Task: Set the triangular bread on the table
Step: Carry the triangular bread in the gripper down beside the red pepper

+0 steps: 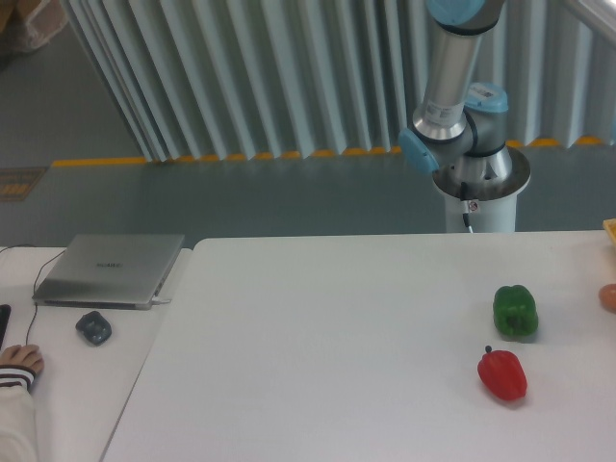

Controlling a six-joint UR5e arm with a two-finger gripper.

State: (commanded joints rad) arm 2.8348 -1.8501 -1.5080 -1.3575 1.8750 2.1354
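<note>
Fixed cam: I see only the arm's base & lower links (460, 125); fingers out of frame, so can't tell their state. Triangular bread not visible, maybe the orange sliver at right edge (609, 297). I'd lower slowly, release flat on the counter (318, 346). Big open area left of green pepper (515, 311) & red pepper (502, 374); stay off the edges.

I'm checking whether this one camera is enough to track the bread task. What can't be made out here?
- Gripper: out of the camera view; the arm leaves by the top edge.
- Triangular bread: no whole wedge shows. An orange shape is cut by the right edge; unidentifiable.
- Yellow corner: cut by the right edge too.
- Table: its right and near sides are cropped.
</note>
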